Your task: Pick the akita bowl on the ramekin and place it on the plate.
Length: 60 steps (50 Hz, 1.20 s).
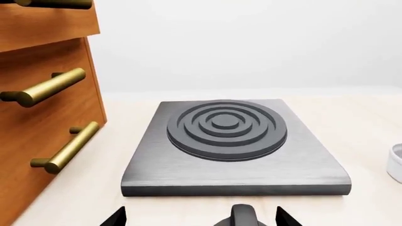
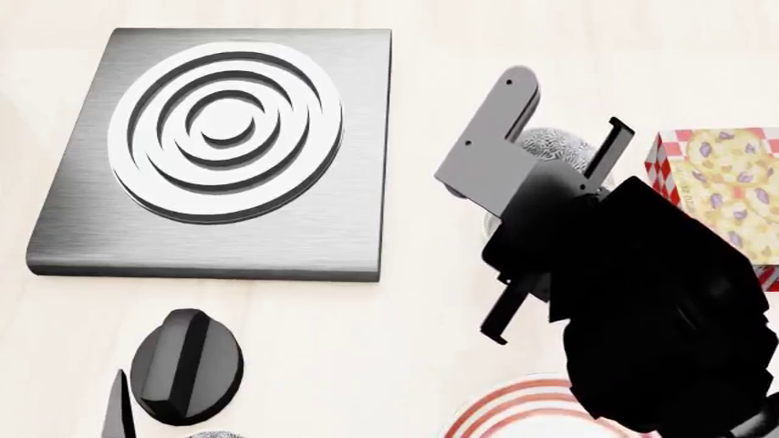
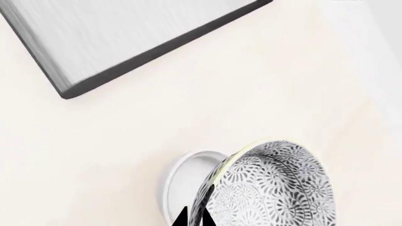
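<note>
1. R gripper [image 3: 193, 217]: in the R wrist view only two dark fingertips show, close together at the akita bowl's wall, apparently pinching its rim; contact itself is cut off by the frame edge.
2. Akita bowl [image 3: 270, 188]: tilted hard on its side, speckled surface facing the wrist cam, rim resting against/over the ramekin [image 3: 188, 181]. So it's right at the R fingertips, w/ the ramekin touching it just behind.
3. Head view: the R arm's black bulk hides most of the bowl [image 2: 554, 146]; only a speckled bit peeks between the grey wrist bracket and a dark finger. Ramekin is barely seen there, can't tell more.
4. Plate [image 2: 512, 412]: red-ringed rim shows below the R arm, closer to the robot than the R gripper, apart from the bowl; mostly covered by the arm.
5. L gripper [image 1: 201, 217]: two dark fingertips set wide apart, nothing between them, spread open. It hangs low just short of the hob slab's near edge.
6. Hob slab [image 1: 232, 146]: grey brushed plate w/ concentric rings, dead ahead of the L gripper, flat on the pale counter [image 1: 351, 117].
7. Wooden drawer unit [image 1: 44, 117] w/ brass bar handles stands beside the slab, off to one side of the L gripper.
8. Red-checked snack box [image 2: 718, 192] sits beyond the R arm, near the bowl.
9. Dark oval knob-like part [image 2: 185, 365] lies near the L arm, short of the slab.
</note>
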Tool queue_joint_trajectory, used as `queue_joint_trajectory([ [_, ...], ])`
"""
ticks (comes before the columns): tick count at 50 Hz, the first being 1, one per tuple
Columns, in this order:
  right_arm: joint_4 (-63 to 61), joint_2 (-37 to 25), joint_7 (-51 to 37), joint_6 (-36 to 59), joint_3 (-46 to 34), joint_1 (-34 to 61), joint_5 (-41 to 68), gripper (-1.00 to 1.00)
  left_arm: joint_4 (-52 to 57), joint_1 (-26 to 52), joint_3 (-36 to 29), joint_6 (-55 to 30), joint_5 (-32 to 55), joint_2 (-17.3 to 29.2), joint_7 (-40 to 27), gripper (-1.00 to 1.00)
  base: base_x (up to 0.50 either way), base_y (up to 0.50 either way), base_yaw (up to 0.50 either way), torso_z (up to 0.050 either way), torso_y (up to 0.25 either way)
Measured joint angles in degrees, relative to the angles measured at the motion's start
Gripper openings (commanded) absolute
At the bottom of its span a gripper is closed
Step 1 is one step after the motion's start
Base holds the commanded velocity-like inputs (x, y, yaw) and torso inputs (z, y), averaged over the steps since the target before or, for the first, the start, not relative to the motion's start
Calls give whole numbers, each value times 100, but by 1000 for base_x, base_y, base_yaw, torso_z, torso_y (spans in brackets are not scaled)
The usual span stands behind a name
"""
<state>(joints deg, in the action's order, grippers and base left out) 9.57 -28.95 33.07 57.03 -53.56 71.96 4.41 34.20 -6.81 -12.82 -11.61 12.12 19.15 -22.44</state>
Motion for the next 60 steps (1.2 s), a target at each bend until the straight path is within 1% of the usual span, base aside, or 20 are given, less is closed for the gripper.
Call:
queue_joint_trajectory([
  [10,-393,-137,155,274,-102,153,-16,-100,10,-2,0,14,22,15,-18,100,0,0,0,0,0],
  [19,-998,-339,376,650,-268,288,-6,-100,18,1,5,24,48,31,-31,100,0,0,0,0,0],
  [38,-2743,-1043,934,1474,-594,447,175,-100,35,13,8,32,96,71,-58,100,0,0,0,0,0],
  [51,-3946,-1526,1165,2065,-717,419,342,-100,70,0,-2,36,110,98,-85,100,0,0,0,0,0],
  [60,-4752,-1850,1164,2428,-651,150,470,-100,92,-12,-7,42,116,116,-105,100,0,0,0,0,2],
])
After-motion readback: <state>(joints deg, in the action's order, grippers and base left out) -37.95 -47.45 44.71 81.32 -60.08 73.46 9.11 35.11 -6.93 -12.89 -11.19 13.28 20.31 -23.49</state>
